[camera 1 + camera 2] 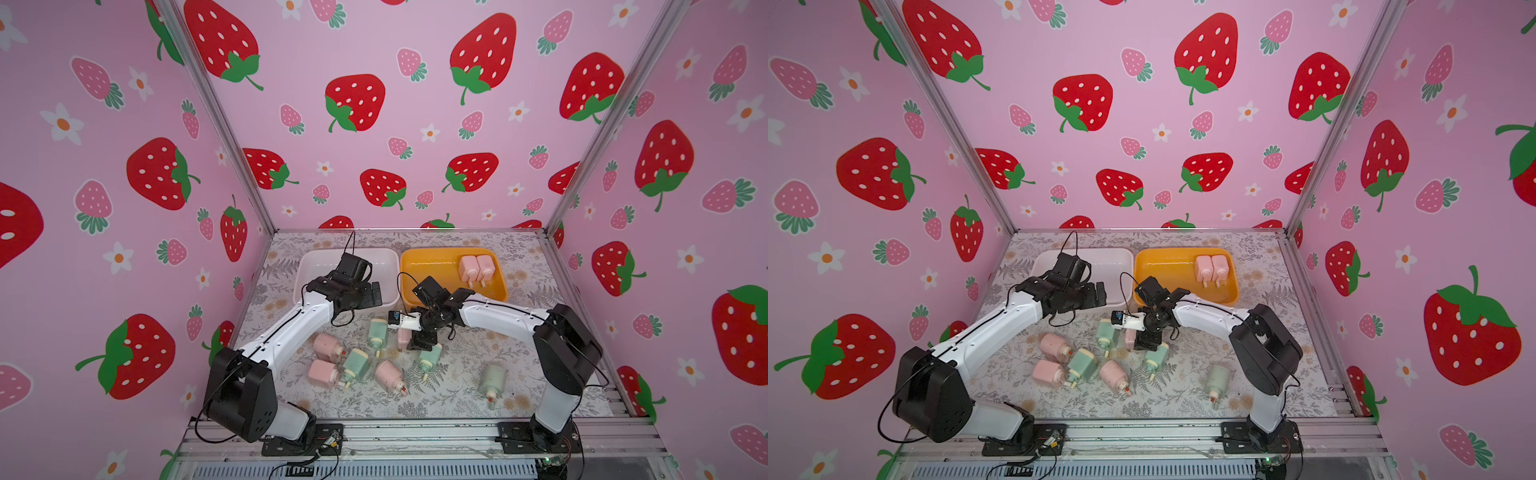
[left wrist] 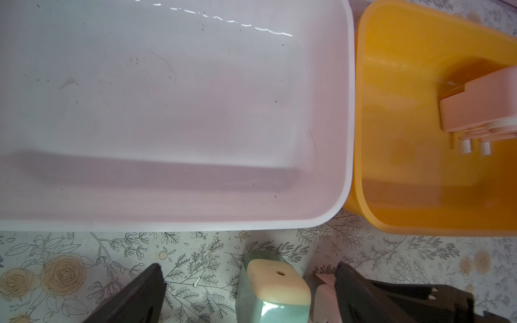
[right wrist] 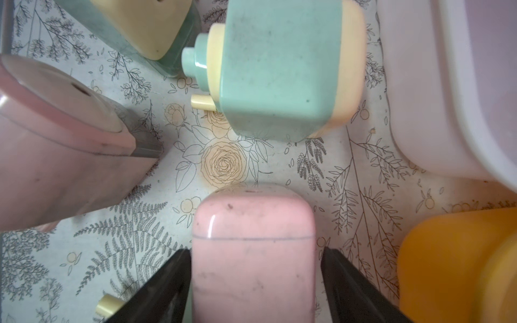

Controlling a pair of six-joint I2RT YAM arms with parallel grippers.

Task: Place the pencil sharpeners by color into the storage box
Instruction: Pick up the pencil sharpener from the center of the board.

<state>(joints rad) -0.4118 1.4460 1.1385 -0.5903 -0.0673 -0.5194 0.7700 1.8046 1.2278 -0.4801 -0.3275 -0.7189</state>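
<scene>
Right gripper (image 3: pixel 256 251): I saw it pointed down at the floral-printed tabletop (image 1: pixel 457 399). Its black fingers (image 3: pixel 173 279) stood on either side of a pale pink plastic pencil sharpener (image 3: pixel 253 223), which lay on the tabletop just in front of the two boxes. One finger met the pink body and a thin gap showed at the other. The claw had not yet clamped the sharpener but only straddled it.

Left gripper (image 1: pixel 371 294): its jaws were spread wide and held nothing. It hung over the near rim of the white rectangular plastic box (image 1: pixel 305 266).

Orange-yellow rectangular plastic box (image 1: pixel 415 254): it stood just beside the white one at the far end of the tabletop. Two pale pink sharpeners (image 1: pixel 468 268) (image 1: pixel 485 268) lay in its right part, touching each other, with their cream knobs towards the arms' bases.

Loose on the tabletop, in both top views: three further pale pink sharpeners (image 1: pixel 326 345) (image 1: pixel 322 372) (image 1: pixel 388 374) and four mint green sharpeners (image 1: pixel 378 330) (image 1: pixel 356 363) (image 1: pixel 430 357) (image 1: pixel 492 380). They lay scattered between the arms, and the last green one lay apart, near the right arm.
</scene>
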